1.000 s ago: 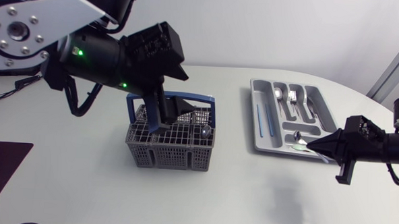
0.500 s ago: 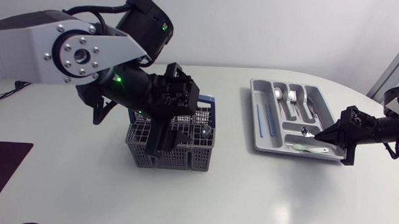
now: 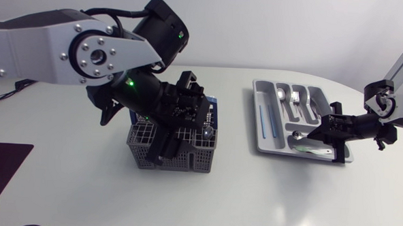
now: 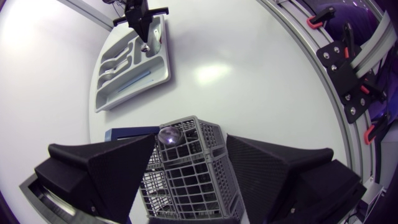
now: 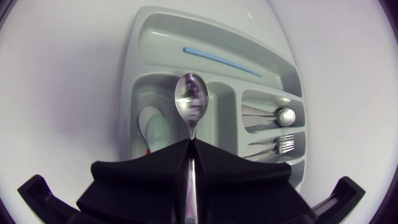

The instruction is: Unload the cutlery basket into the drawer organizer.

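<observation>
Right gripper: fingers pressed together on the handle of a spoon, clamped from both sides. Most of the handle is hidden between the fingers.

The spoon's long axis runs straight on from the fingers, bowl end leading away from the fingertips. In the head view that puts it roughly level, bowl toward the left of the frame. It is polished metal with an oval, mirror-bright bowl and a thin neck.

The spoon hangs over the drawer organizer, the grey tray at right centre of the head view. Its bowl is over the near compartment; I can't tell whether it touches. A blue stick lies in the long compartment and a fork in another.

Left gripper: wide open, one finger on either side of the cutlery basket, gripping nothing. The basket is grey mesh with a blue handle, at centre of the frame. Another spoon stands in it, bowl up.
</observation>
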Tool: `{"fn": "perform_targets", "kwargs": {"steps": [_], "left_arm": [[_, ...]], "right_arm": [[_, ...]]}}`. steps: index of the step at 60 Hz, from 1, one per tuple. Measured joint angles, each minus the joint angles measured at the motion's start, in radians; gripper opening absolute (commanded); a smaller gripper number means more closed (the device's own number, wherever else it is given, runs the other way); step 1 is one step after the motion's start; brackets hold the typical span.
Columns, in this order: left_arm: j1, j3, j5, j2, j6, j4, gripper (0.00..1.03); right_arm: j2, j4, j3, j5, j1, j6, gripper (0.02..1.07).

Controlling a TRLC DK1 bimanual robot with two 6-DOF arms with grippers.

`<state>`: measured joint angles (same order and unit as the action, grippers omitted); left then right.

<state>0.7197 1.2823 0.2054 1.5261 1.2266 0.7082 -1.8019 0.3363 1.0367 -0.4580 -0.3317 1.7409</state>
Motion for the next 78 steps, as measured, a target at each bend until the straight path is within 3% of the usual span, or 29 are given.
{"fn": "perform_targets", "kwargs": {"steps": [8,14,24,27,29,52,64,78], "left_arm": [[0.003,0.0,0.0,0.0,0.008,0.005,0.84],[0.003,0.002,0.0,0.0,0.01,0.011,0.84],[0.009,0.015,0.0,0.004,0.024,0.037,0.84],[0.013,0.021,0.0,0.007,0.028,0.044,0.84],[0.017,0.023,0.0,0.008,0.031,0.05,0.84],[0.047,0.115,-0.05,0.067,0.061,0.125,0.84],[0.047,0.133,-0.057,0.084,0.061,0.134,0.84],[0.033,0.114,-0.056,0.08,0.044,0.136,0.85]], "right_arm": [[-0.014,0.001,-0.012,0.03,0.003,0.02,0.11],[-0.018,0.011,-0.013,0.04,0.003,0.026,0.48],[-0.014,0.086,-0.012,0.04,0.0,0.017,0.75],[-0.003,0.096,-0.011,0.035,-0.003,0.012,0.94],[0.012,0.107,-0.01,0.027,-0.005,0.002,1.0],[0.327,0.224,-0.131,-0.172,-0.02,-0.114,1.0],[0.43,0.323,-0.142,-0.255,0.101,-0.416,0.99],[0.552,0.283,-0.142,-0.279,0.377,-0.896,0.96]]}}
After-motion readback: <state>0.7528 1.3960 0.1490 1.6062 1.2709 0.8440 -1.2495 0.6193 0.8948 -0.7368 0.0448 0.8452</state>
